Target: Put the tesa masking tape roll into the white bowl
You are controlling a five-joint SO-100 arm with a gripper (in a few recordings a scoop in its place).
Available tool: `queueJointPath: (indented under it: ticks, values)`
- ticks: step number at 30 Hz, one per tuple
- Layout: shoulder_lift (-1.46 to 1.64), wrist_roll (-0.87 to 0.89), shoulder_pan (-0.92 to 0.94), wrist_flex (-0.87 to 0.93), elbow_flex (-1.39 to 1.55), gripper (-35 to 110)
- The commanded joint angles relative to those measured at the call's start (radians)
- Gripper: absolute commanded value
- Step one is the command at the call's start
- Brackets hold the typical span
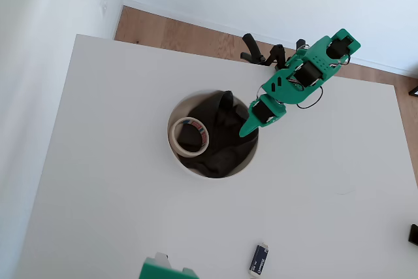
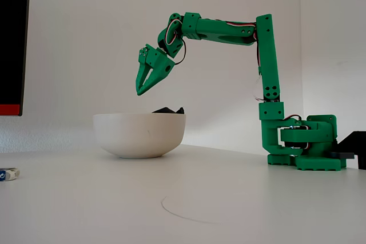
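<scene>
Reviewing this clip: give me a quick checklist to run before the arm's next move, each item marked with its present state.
1. Tape inside the bowl: ok, it lies on dark material there.
2. Claw free of the tape: ok, nothing between the fingers.
3. Claw clear above the bowl rim: ok in the fixed view.
4. Claw shut: ok, tips meet.
5. Tape lying flat and settled: cannot tell.
6. Small blue-labelled object out of the way: ok, near the table edge.

From the side, the white bowl (image 2: 139, 134) wall hides the tesa masking tape roll (image 1: 189, 136) from me. The small blue-labelled object (image 2: 8, 174) is cut by the left edge there, its print too small to read.
</scene>
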Motion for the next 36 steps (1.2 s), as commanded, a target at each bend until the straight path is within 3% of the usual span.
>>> queueJointPath:
  ticks: [1,9,17,28,36]
  values:
    - [0.213,0.025,-0.133,0.103,-0.061,-8]
    - [0.377,0.028,-0.477,0.304,0.000,-8]
    - [0.764,-0.002,-0.761,0.196,0.483,-8]
    - [1.103,-0.058,-0.787,-0.003,1.072,-8]
    - [1.269,-0.066,-0.799,-0.067,1.339,-8]
